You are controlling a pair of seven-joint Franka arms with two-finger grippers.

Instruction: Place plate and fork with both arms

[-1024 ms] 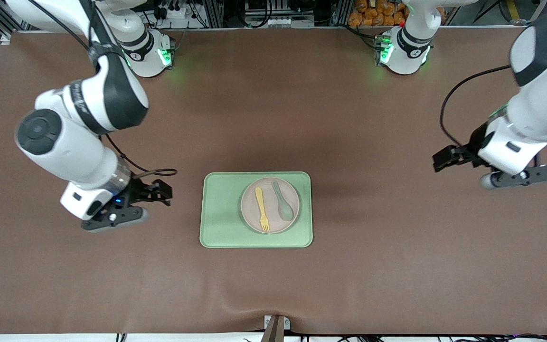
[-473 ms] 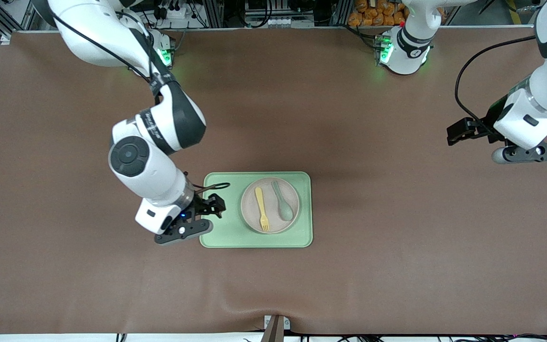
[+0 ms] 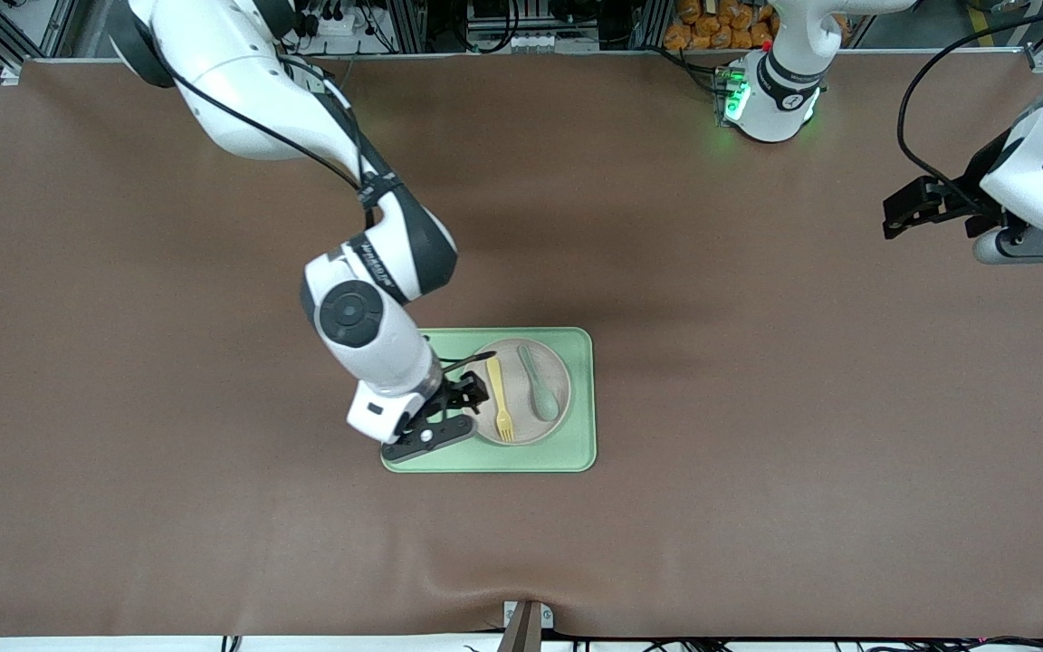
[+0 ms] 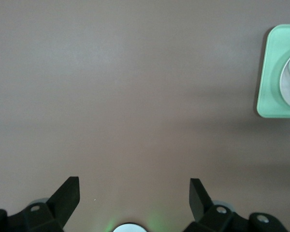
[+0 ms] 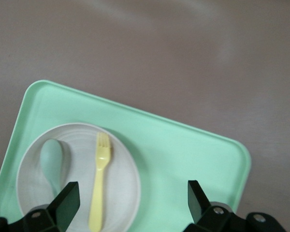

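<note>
The pale plate [image 3: 526, 427] lies on the light-green tray [image 3: 485, 460] at mid-table. On the plate the yellow fork [image 3: 497, 397] lies beside a muted green spoon [image 3: 540, 391]. My right gripper [image 3: 465, 398] hangs open over the tray, at the plate's rim toward the right arm's end. In the right wrist view its open gripper [image 5: 130, 200] spans the fork's handle [image 5: 100, 179], the plate's edge [image 5: 125, 164] and bare tray [image 5: 183, 154]. My left gripper [image 3: 902, 210] is open, up over bare table at the left arm's end; in its own view the left gripper [image 4: 134, 191] holds nothing.
The brown mat [image 3: 757, 407] covers the whole table. The left wrist view catches a corner of the tray [image 4: 273, 72] off at the picture's edge. A small bracket [image 3: 526, 620] sits at the table's edge nearest the front camera.
The right arm has swept from its end of the table to the tray beside the plate. The left arm has drawn back toward its base's end. Both grippers stayed open.
</note>
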